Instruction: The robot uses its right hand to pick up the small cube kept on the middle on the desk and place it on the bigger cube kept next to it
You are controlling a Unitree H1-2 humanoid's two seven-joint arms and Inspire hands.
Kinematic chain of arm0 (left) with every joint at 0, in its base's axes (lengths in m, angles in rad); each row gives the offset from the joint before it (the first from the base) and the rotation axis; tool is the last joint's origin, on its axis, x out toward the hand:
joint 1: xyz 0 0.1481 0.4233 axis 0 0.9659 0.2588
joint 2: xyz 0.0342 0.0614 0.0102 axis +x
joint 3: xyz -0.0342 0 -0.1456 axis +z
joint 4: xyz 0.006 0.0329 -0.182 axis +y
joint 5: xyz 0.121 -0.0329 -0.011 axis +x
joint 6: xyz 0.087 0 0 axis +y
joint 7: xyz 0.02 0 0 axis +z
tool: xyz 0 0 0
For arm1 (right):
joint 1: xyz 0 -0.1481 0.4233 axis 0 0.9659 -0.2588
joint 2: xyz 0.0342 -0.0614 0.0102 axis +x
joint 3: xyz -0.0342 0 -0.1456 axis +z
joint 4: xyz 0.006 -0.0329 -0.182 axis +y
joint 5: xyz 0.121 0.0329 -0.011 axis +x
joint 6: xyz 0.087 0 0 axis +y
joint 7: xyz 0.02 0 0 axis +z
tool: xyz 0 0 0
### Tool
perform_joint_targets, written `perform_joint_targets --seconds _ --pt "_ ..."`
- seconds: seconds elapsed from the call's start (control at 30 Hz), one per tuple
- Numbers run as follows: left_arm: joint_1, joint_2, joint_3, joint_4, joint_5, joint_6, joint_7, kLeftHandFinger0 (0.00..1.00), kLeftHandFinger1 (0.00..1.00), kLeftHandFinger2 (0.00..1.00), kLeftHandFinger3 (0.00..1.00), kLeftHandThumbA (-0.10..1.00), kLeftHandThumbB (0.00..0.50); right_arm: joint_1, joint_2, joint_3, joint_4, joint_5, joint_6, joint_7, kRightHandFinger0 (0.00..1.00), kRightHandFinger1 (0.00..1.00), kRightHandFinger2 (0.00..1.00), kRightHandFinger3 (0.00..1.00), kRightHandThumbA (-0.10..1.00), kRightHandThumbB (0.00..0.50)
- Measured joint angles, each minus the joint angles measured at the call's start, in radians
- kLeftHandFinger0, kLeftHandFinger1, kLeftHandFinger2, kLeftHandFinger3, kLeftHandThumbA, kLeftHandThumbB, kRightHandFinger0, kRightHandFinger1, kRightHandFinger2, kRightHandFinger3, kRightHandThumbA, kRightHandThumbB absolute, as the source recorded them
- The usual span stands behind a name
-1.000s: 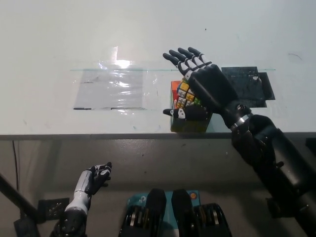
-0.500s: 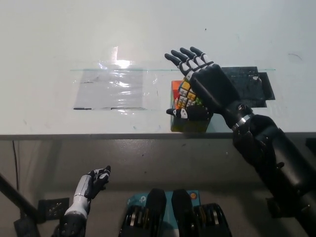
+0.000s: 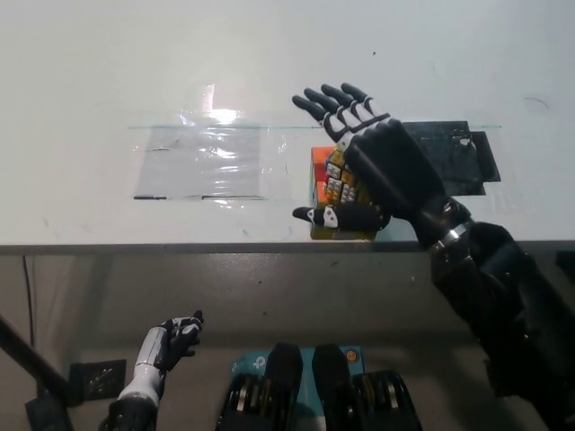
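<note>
One small cube [image 3: 334,175] askew on bigger cube beneath splayed right hand [image 3: 373,171].

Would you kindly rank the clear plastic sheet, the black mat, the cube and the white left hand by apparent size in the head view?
1. Clear plastic sheet
2. Black mat, partly hidden
3. Cube, mostly covered by the right hand
4. Left hand, below the desk edge

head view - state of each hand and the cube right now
right hand: open, fingers spread, over the cube, nothing gripped
left hand: low, below the desk edge, holding nothing
cube: multicoloured, on the bigger cube near the desk's front edge, partly covered by the right hand
</note>
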Motion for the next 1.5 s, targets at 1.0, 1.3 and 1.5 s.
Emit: perform_joint_targets --seconds 1.0,1.3,1.5 --pt "0.028 -0.006 0.002 -0.023 -0.002 0.003 0.000 0.75 0.69 0.67 0.56 0.67 0.145 0.623 0.004 -0.420 -0.445 0.153 0.062 0.050 1.00 1.00 1.00 1.00 0.73 0.227" --pt "0.027 -0.008 0.004 -0.019 -0.003 0.003 -0.001 0.76 0.72 0.70 0.58 0.69 0.146 0.661 0.096 -0.469 -0.155 0.150 0.007 -0.112 0.96 1.00 1.00 1.00 0.48 0.200" --pt "0.027 -0.008 0.004 -0.013 -0.003 0.003 0.000 0.81 0.77 0.77 0.65 0.69 0.144 0.622 0.139 -0.479 0.086 0.156 -0.027 -0.216 0.88 1.00 1.00 1.00 0.45 0.185"
